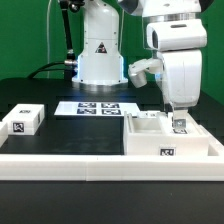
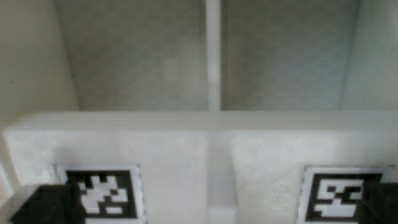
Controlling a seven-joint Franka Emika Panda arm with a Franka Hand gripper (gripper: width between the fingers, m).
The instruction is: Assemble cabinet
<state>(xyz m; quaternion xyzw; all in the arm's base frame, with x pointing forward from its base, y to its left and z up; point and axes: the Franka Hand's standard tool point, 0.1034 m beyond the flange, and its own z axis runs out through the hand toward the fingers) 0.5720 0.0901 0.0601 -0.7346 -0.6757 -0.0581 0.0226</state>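
Observation:
The cabinet [image 1: 165, 140] is a large white open box with marker tags, lying at the exterior view's right just behind the long border rail. My gripper [image 1: 178, 120] reaches straight down into its right part, fingertips at the level of its upper rim. In the wrist view the cabinet [image 2: 214, 140] fills the picture: a white wall with two tags and two grey inner compartments beyond it. My gripper [image 2: 210, 216] stands wide over this wall; dark fingers show at both lower corners. The jaws are open and hold nothing that I can see.
A small white tagged block [image 1: 22, 121] lies at the exterior view's left. The marker board [image 1: 95, 107] lies flat in front of the robot base [image 1: 100, 60]. The long white border rail [image 1: 90, 163] runs along the front.

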